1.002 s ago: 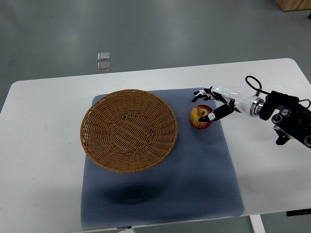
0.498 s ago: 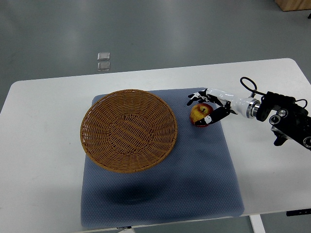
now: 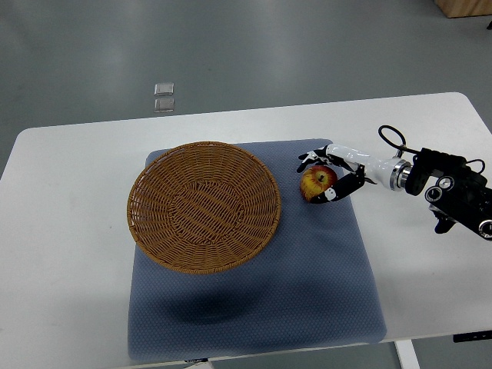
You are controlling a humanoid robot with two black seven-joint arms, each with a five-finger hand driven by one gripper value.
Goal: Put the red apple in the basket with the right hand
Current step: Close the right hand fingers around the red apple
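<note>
The red apple (image 3: 319, 181) lies on the blue mat (image 3: 307, 269) just right of the round wicker basket (image 3: 139, 194), which holds nothing. My right hand (image 3: 311, 179) comes in from the right edge and is shut on the apple. Its fingers (image 3: 309, 158) curl over the far side and the thumb (image 3: 329, 195) presses the near side. I cannot tell whether the apple still touches the mat. The left arm does not show.
The mat covers the middle of a white table (image 3: 61, 231). The basket fills the mat's left half. The right forearm with its black wrist unit (image 3: 457, 192) hangs over the table's right side. Grey floor lies beyond the far edge.
The right hand has slid slightly left and closed its fingers and thumb around the apple, which earlier only had the thumb on it. The basket has stayed put.
</note>
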